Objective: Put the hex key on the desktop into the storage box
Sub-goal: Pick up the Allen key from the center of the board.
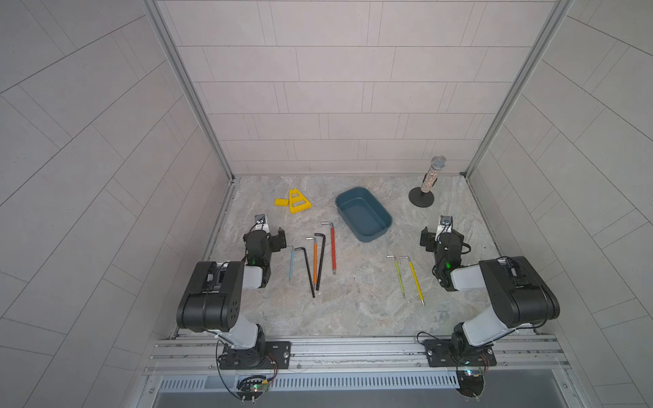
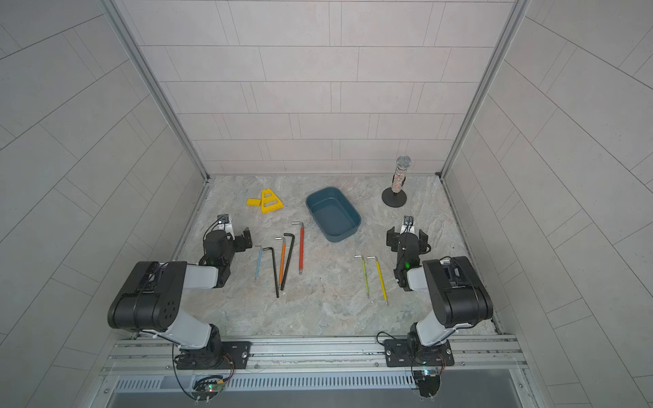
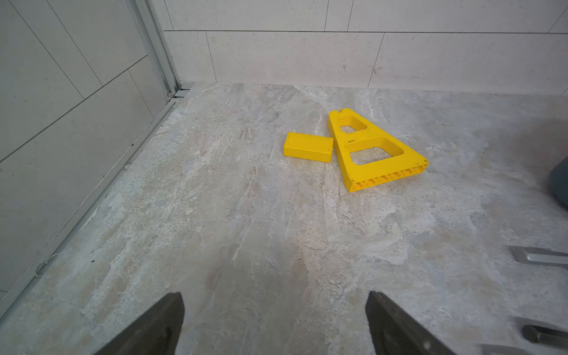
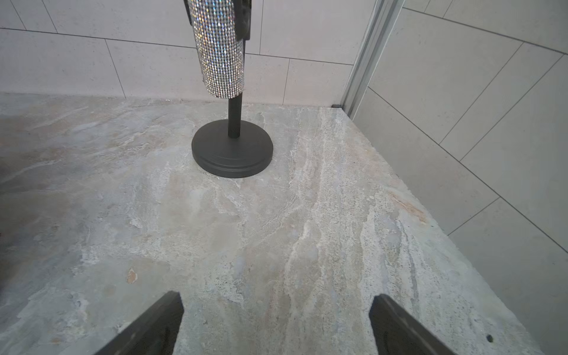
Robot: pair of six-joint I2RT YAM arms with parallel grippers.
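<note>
Both black parallel-jaw grippers, the left gripper (image 3: pixel 275 307) and the right gripper (image 4: pixel 276 307), hang wide open and empty over the grey-beige marble-patterned desktop (image 1: pixel 353 311), where slim L-shaped hex keys (image 1: pixel 315 259) (the red hex key (image 1: pixel 333 249) nearest) lie outside the shallow teal plastic storage box (image 1: pixel 364 215).

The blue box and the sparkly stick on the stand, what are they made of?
The storage box looks like smooth matte plastic: even teal colour, rounded moulded corners. The microphone seems wrapped in rhinestones, glittering in tiny rows. Its stand base may be black painted metal.
</note>
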